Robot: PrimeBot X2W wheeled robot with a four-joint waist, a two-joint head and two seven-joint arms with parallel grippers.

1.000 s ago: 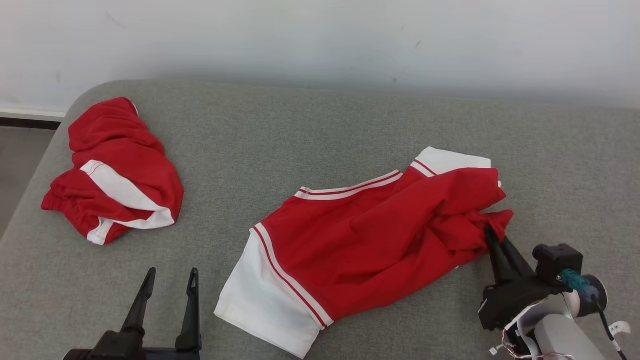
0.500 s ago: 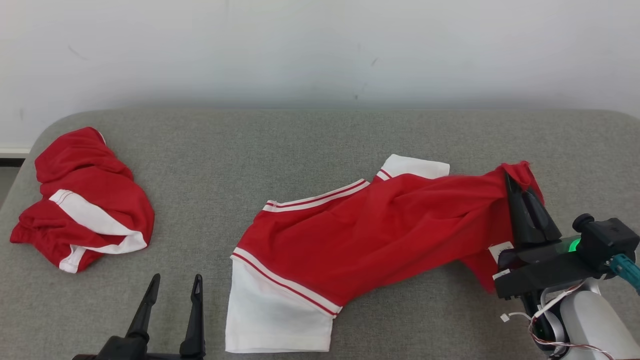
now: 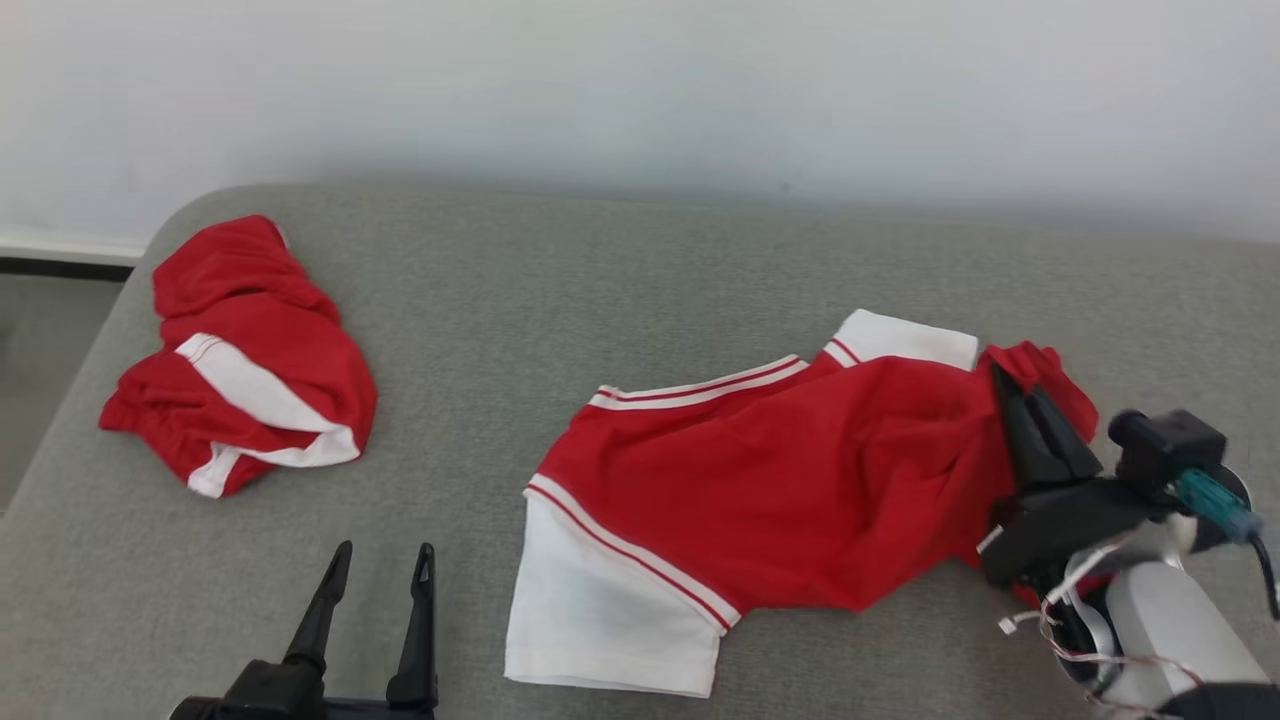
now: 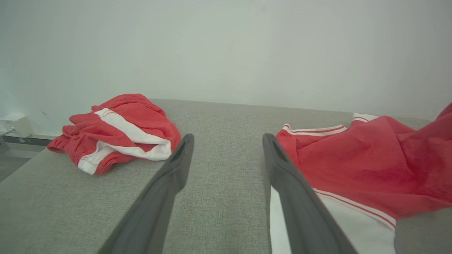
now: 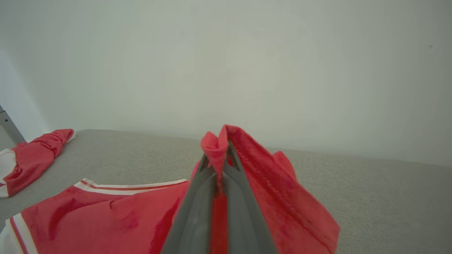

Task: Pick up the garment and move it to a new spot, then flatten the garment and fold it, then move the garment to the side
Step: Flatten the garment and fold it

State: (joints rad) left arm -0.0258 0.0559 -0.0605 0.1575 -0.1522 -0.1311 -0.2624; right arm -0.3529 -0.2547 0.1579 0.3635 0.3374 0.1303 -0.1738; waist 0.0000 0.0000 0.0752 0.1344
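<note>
The garment (image 3: pixel 780 490), red with white striped trim, lies spread on the grey cushioned surface (image 3: pixel 620 290) right of centre. My right gripper (image 3: pixel 1003 378) is shut on its red right-hand edge and holds that edge raised off the surface. In the right wrist view the cloth (image 5: pixel 275 190) is pinched between the closed fingers of the right gripper (image 5: pixel 216 160) and pokes out above their tips. My left gripper (image 3: pixel 385 560) stands open and empty at the lower left, just left of the garment's white hem. The left wrist view shows the left gripper (image 4: pixel 227 141) apart from the garment (image 4: pixel 370 165).
A second red and white garment (image 3: pixel 245 350) lies crumpled at the far left, near the surface's rounded corner; it also appears as a bundle (image 4: pixel 120 127) in the left wrist view. A pale wall (image 3: pixel 640 90) runs behind. The floor (image 3: pixel 40 330) drops away at left.
My right gripper has shut on the garment's right edge and lifted it, drawing the cloth out to the right. The head camera shifted. The left gripper stays open in place.
</note>
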